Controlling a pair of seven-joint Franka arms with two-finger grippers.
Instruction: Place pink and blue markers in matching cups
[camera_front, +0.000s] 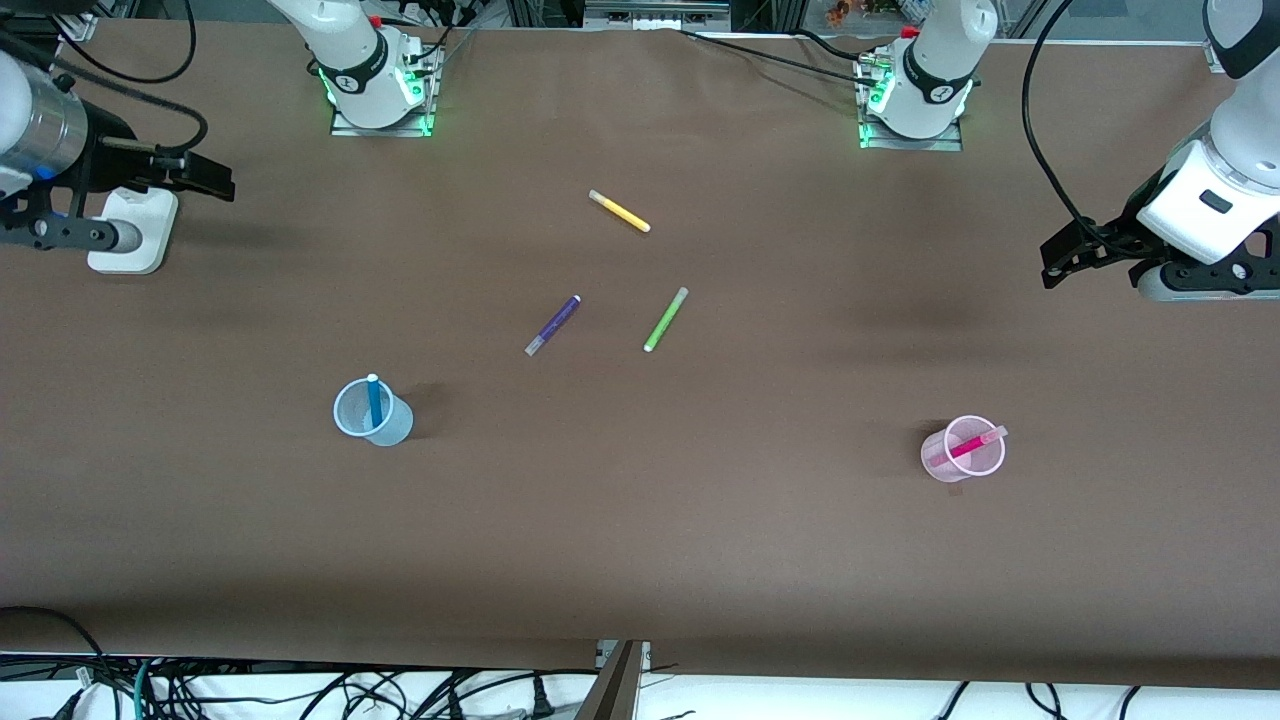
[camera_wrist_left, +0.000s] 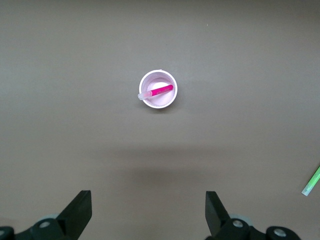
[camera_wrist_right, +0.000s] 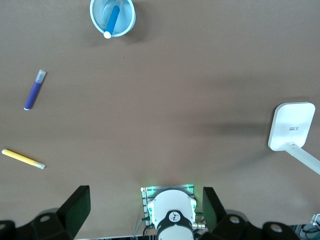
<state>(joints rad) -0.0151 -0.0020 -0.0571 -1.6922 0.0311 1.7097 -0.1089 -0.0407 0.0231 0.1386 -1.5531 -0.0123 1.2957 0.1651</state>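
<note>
1. The right gripper (camera_front: 215, 180) hangs over the table edge at the right arm's end, toward the robots' side, beside a white block (camera_front: 133, 230) on the brown table (camera_front: 700, 560). Its fingers are spread wide and hold nothing.
2. The pale blue cup (camera_front: 372, 412) stands upright nearer the front camera, toward the right arm's end. The blue marker (camera_front: 375, 400) stands in it, leaning on the rim, pale tip up.
3. Three loose pens lie mid-table, well apart from both cups: a purple pen (camera_front: 553, 325), a yellow pen (camera_front: 619, 211) closest to the robots' bases, and a lime-green pen (camera_front: 666, 319).
4. The pale pink cup (camera_front: 962, 450) stands upright toward the left arm's end, about as near the front camera as the blue one. The pink marker (camera_front: 968, 445) slants across inside it, its pale end poking over the rim.
5. The left gripper (camera_front: 1060, 258) hangs over the table edge at the left arm's end, fingers wide apart and empty.
</note>
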